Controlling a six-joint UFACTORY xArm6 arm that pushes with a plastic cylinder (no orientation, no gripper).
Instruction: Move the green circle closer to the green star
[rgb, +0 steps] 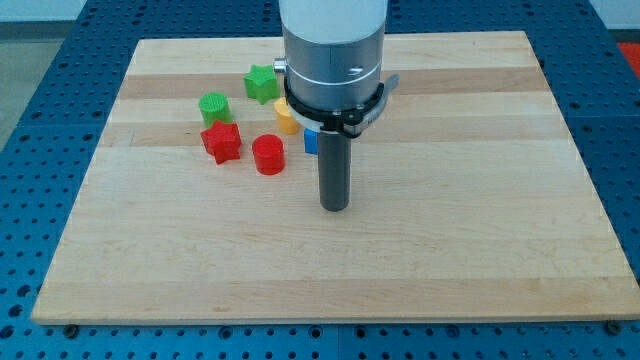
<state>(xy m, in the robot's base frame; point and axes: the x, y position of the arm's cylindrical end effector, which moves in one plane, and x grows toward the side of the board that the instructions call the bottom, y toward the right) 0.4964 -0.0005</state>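
Six blocks show on the board (420, 250): two green, two red, one yellow, one blue. The green circle (214, 107) sits at the view's left, just above the red star (222, 142); the green star (262, 83) lies near it, up and to the right. The red cylinder (268, 155) stands beside the red star. The yellow block (285, 117) and blue block (311, 141) are mostly hidden behind the arm, shapes unclear. My tip (334, 207) rests right of the cluster, touching nothing; it has no claw.
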